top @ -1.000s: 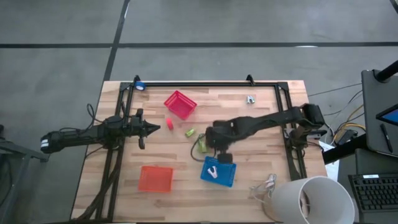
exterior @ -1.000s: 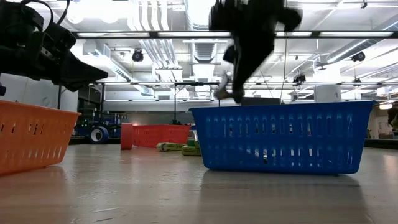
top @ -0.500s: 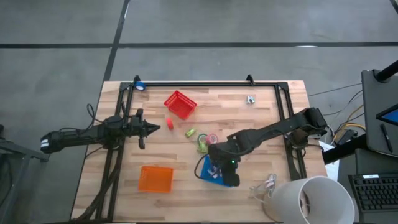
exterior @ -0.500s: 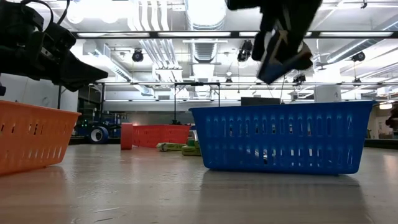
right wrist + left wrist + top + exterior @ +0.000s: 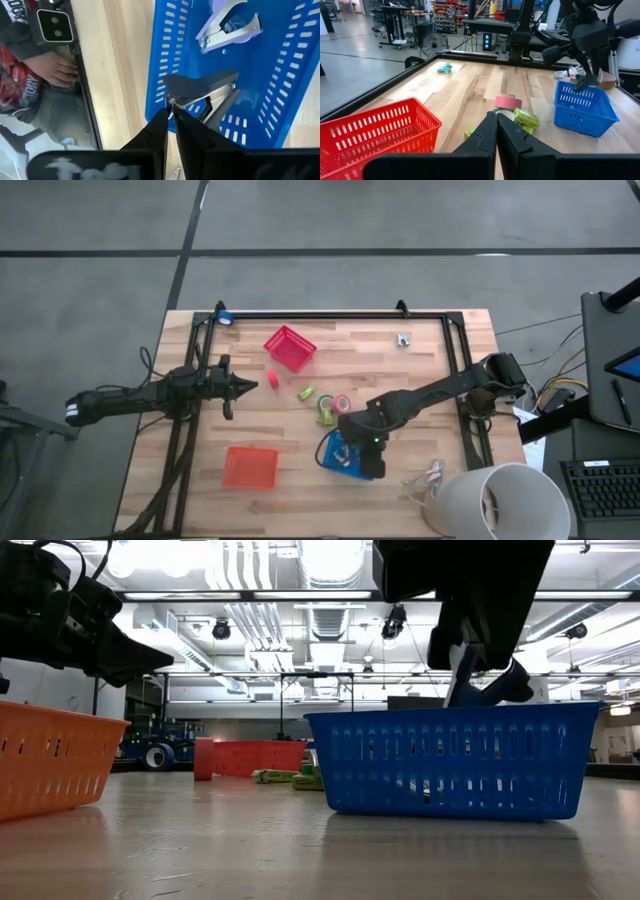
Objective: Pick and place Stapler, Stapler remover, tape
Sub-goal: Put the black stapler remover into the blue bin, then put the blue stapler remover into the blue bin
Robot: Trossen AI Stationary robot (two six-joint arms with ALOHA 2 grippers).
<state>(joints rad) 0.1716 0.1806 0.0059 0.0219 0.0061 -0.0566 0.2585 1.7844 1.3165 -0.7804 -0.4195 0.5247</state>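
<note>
My right gripper hangs over the blue basket near the table's near edge, shut on a dark stapler. A pale lavender stapler remover lies on the basket's floor. The pink tape roll and the green tape roll lie on the wood at the table's middle, also in the left wrist view: pink roll, green roll. My left gripper waits shut above the table's left half. My right gripper pinches the stapler by one end between its two fingers, coming from above and pointing down. The stapler reaches out from the fingertips, tilted, with its far end dipping to the blue basket's rim. Whether it touches the basket floor, I cannot tell.
A red basket stands toward the far edge, an orange basket near the near-left. Small bits lie about: a red piece, a yellow-green piece, a teal claw. A white bucket fills the near-right corner. A person's hand shows beyond the table.
My right gripper has carried the stapler from the table's middle toward the near edge, over the blue basket, and then come down, so the stapler now dips to the basket's rim. It has stayed shut on the stapler.
</note>
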